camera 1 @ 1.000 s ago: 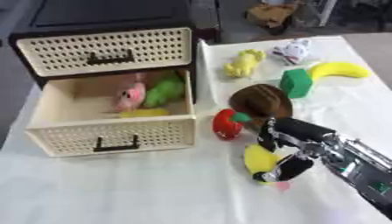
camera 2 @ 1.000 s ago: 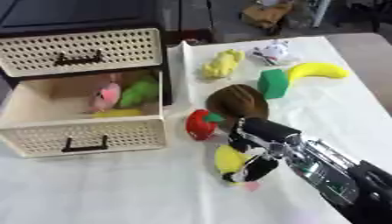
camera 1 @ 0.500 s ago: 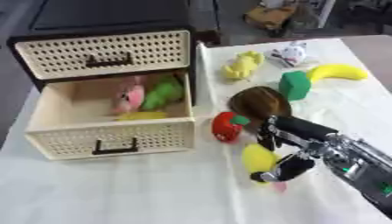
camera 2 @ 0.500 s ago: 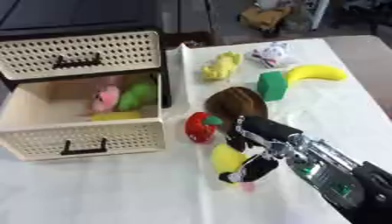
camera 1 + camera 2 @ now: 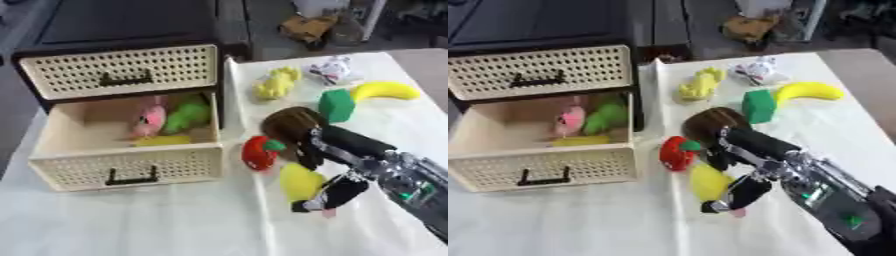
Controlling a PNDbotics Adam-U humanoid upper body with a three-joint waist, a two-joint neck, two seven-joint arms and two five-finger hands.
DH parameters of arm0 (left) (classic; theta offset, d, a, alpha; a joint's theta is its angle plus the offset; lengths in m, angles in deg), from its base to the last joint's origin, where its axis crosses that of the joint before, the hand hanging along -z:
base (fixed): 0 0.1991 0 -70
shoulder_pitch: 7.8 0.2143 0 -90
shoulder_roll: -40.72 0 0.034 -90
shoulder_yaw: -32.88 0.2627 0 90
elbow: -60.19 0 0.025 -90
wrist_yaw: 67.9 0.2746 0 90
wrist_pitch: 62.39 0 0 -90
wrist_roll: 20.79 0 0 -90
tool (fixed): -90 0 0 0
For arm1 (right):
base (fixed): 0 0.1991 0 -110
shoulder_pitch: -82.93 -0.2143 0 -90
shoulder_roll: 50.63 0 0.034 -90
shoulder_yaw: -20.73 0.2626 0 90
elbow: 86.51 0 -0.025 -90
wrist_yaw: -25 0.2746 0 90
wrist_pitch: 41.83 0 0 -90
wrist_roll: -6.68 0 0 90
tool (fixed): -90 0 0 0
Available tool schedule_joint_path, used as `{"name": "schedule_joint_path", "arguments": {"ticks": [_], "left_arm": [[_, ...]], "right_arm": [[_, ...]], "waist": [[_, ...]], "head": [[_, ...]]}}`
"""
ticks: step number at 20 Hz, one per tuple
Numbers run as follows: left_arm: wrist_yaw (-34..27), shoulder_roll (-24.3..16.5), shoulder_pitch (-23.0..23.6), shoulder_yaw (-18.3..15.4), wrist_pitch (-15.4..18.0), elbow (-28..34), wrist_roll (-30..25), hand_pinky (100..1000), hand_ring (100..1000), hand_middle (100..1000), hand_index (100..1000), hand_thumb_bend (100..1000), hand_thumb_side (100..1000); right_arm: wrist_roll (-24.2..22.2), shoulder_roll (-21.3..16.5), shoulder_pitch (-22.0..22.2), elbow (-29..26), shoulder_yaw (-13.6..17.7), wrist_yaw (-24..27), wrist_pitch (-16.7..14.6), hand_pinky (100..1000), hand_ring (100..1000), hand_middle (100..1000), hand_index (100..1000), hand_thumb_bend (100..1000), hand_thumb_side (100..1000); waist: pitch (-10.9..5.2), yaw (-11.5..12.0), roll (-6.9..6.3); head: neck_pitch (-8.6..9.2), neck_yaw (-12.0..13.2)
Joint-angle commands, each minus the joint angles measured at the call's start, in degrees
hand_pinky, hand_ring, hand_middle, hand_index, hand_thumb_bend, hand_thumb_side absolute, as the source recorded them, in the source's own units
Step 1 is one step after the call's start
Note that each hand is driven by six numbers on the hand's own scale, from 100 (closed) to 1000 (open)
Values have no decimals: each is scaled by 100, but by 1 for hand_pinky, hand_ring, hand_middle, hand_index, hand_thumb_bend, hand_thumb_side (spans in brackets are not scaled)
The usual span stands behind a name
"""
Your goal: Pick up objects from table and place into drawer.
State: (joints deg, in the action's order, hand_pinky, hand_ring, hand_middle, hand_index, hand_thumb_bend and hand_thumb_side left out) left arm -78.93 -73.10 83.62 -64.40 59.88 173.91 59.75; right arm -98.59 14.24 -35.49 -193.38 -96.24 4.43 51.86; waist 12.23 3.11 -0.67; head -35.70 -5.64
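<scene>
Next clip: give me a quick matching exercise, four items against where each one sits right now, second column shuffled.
Items:
1. pink toy
2. yellow round toy
3. banana
4. red toy

Places:
A. far right of the table
B. inside the open drawer
C. in the right hand
D. on the table beside the drawer front

Pairs: 1-B, 2-C, 3-A, 4-D
</scene>
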Motion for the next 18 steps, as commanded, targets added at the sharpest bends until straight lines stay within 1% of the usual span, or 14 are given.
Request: {"name": "schedule_joint_path", "arguments": {"ticks": [1, 5, 9, 10, 11, 12, 14, 15, 18], "left_arm": [[-50, -129, -43, -89, 8, 87, -7, 123, 252, 301, 717, 100, 872], [-78, -127, -43, -83, 1, 87, -13, 123, 252, 301, 717, 100, 872], [-101, -112, -59, -68, -22, 87, -43, 123, 252, 301, 717, 100, 872], [-110, -108, -66, -66, -27, 87, -48, 123, 252, 301, 717, 100, 872], [-120, -104, -72, -65, -31, 87, -52, 123, 252, 301, 716, 100, 871], [-130, -102, -79, -64, -32, 87, -56, 123, 252, 300, 716, 100, 871], [-150, -101, -96, -59, -31, 87, -64, 123, 252, 300, 716, 100, 872], [-158, -100, -102, -57, -31, 87, -70, 123, 252, 300, 716, 100, 870], [-175, -91, -116, -51, -28, 87, -86, 123, 252, 300, 716, 100, 869]], "right_arm": [[117, -223, -304, -354, 202, 352, 88, 413, 447, 304, 347, 770, 304], [378, -225, -739, -497, 322, 806, 193, 412, 446, 306, 347, 748, 384], [566, 6, -1203, -354, 382, 1098, 318, 413, 443, 305, 346, 726, 432], [607, 106, -1325, -275, 407, 1149, 344, 413, 444, 306, 346, 718, 451], [662, 217, -1458, -182, 436, 1193, 358, 414, 445, 307, 347, 706, 489], [733, 339, -1603, -72, 464, 1216, 359, 414, 445, 307, 348, 701, 503], [828, 569, -1854, 211, 452, 1192, 333, 415, 445, 307, 348, 689, 496], [846, 676, -1957, 364, 431, 1152, 308, 415, 445, 307, 348, 699, 506], [920, 998, -2217, 825, 420, 984, 207, 416, 446, 308, 348, 689, 543]], "waist": [[-92, 31, -3], [-111, 109, 11], [-111, 160, 25], [-111, 175, 26], [-111, 190, 24], [-111, 208, 20], [-110, 247, 13], [-108, 266, 10], [-99, 335, -2]], "head": [[46, -15], [18, -58], [10, -121], [14, -138], [19, -150], [24, -163], [28, -189], [31, -199], [46, -228]]}}
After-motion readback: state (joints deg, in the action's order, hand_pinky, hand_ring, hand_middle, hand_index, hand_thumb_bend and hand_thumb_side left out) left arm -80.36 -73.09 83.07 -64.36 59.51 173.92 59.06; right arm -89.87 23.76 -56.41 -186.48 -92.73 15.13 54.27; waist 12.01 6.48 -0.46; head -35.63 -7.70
